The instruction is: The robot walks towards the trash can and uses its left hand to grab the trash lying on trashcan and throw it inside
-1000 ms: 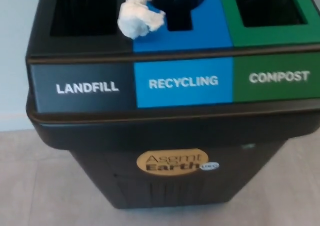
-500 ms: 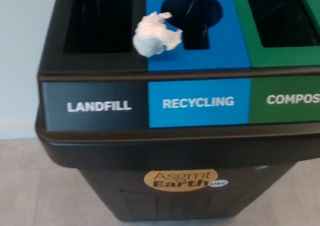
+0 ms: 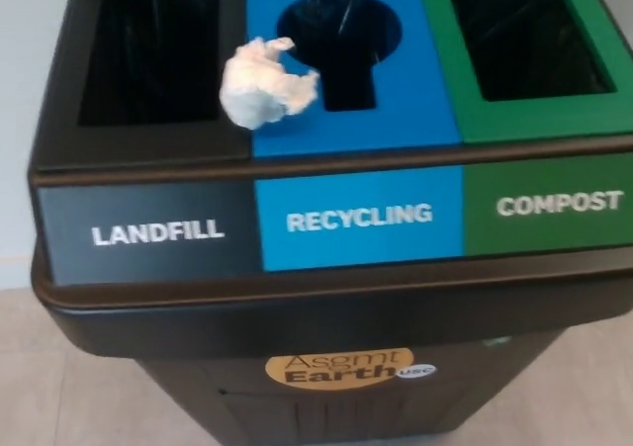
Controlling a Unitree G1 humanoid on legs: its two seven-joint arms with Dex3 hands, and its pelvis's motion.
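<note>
A crumpled white paper wad (image 3: 262,83) lies on top of the trash can (image 3: 326,298), on the seam between the black landfill section and the blue recycling section. It sits just right of the landfill opening (image 3: 148,50) and left of the round recycling hole (image 3: 341,41). The can's front carries three labels: LANDFILL, RECYCLING and COMPOST. Neither of my hands shows in the head view.
The green compost opening (image 3: 524,36) is at the right of the lid. Black liner bags show inside the openings. A pale wall (image 3: 25,90) stands left of the can. Light tiled floor (image 3: 69,397) lies below, with a yellow sticker (image 3: 341,367) on the can's body.
The whole picture has shifted: the can now sits lower and further left than half a second ago, and looks larger than a second ago. The paper wad keeps its place on the lid.
</note>
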